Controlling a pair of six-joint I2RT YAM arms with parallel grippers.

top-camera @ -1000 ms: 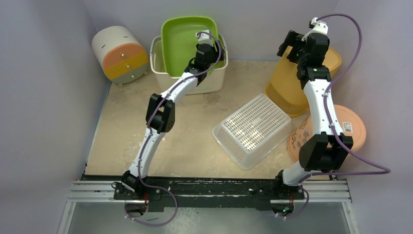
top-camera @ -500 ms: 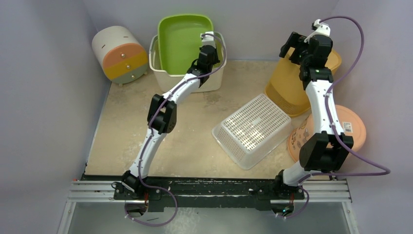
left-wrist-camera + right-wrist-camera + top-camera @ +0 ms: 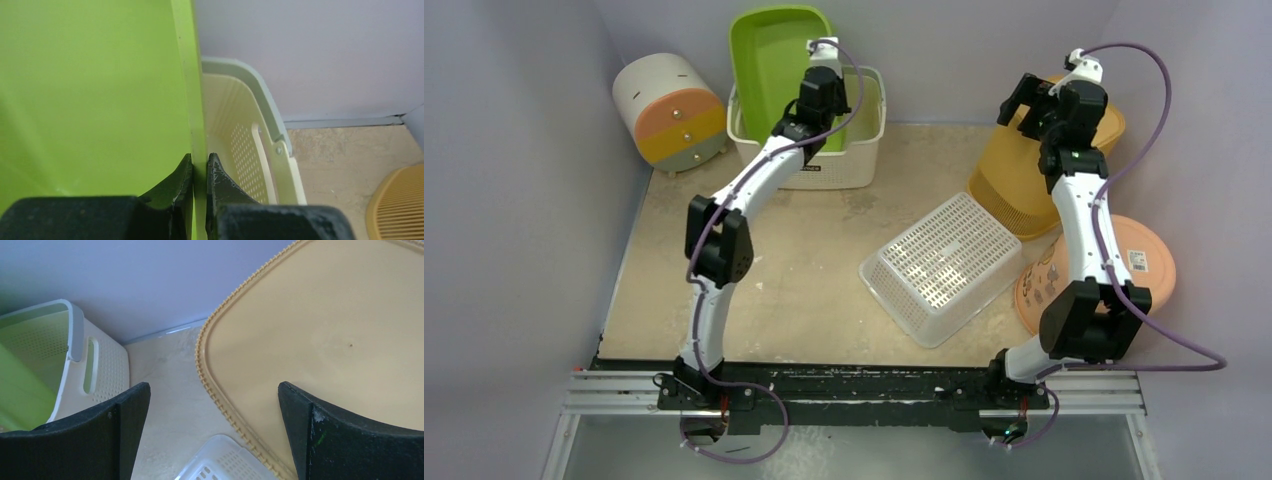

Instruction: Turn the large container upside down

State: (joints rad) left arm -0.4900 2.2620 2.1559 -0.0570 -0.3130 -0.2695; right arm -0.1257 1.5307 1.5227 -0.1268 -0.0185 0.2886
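A lime green container (image 3: 769, 70) stands tilted up on edge inside a cream perforated basket (image 3: 809, 172) at the back wall. My left gripper (image 3: 200, 165) is shut on the green container's right rim (image 3: 192, 100), one finger on each side of the thin wall. In the top view that gripper (image 3: 819, 92) sits above the basket. My right gripper (image 3: 214, 390) hangs open over the edge of an upside-down yellow basket (image 3: 325, 315) at the back right, holding nothing.
A clear perforated basket (image 3: 944, 265) lies upside down at centre right. A peach round container (image 3: 1146, 262) rests by the right wall. A cream cylinder with orange and yellow drawers (image 3: 669, 110) stands at the back left.
My left gripper closed on the green container's rim and swung it up and to the left, so it stands steeper in the basket. The right gripper shifted only slightly.
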